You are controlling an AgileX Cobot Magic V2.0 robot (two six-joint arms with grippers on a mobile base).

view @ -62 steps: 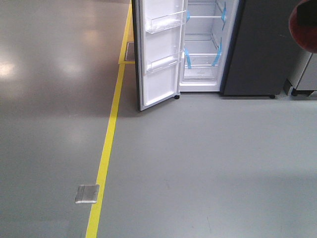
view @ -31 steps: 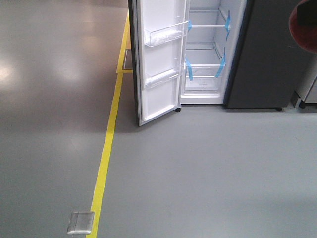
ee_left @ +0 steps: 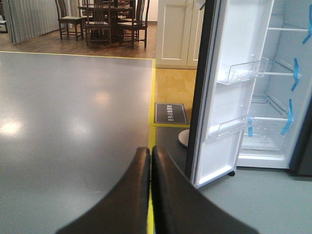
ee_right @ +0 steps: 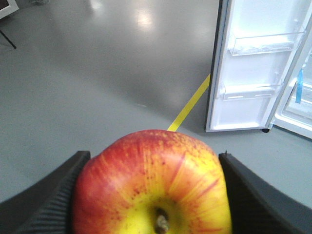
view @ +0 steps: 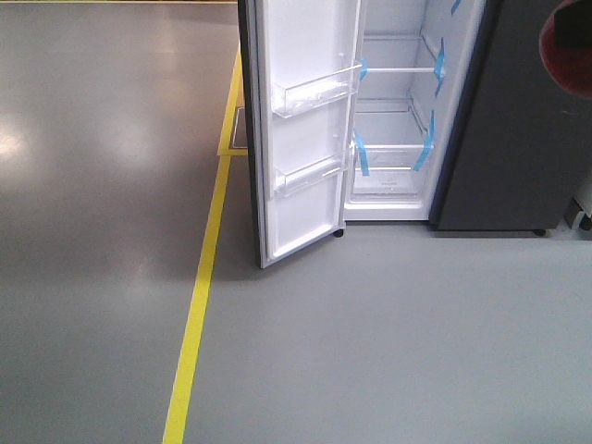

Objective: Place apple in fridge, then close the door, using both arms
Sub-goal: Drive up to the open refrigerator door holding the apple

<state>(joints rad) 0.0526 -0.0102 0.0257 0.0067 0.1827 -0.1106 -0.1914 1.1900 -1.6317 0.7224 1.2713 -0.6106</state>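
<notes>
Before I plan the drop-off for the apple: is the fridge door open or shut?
Open. The door stands swung wide, white inner side and clear bins facing the camera, fridge shelves visible beside it.

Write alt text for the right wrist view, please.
A red and yellow apple fills the foreground, held in the right gripper. Beyond it, across a grey floor with a yellow line, the fridge door stands open, white inside, with two clear bins.
</notes>
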